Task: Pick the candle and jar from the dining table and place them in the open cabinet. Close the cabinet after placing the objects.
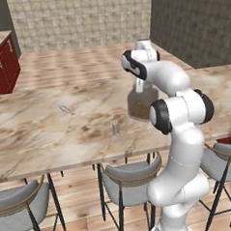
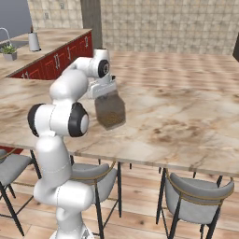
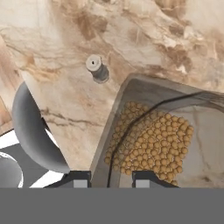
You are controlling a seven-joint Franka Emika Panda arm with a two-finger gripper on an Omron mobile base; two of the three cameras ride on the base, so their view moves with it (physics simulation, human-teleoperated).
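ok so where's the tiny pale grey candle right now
The tiny pale-grey cylinder candle stands upright on the beige marble dining table near its front edge, just left of the clear glass jar in the left base view.

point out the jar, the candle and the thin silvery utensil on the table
jar [image 2: 110, 109]: right base view, glass side, above the grains
candle [image 1: 116, 129]: left base view, middle of its upright body
utensil [image 1: 66, 109]: left base view, middle of its length

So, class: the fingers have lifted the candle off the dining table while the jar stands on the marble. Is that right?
No, they're swapped. The right base view shows the jar held up by the fingers, tilted above the dining table; the candle stands on the marble.
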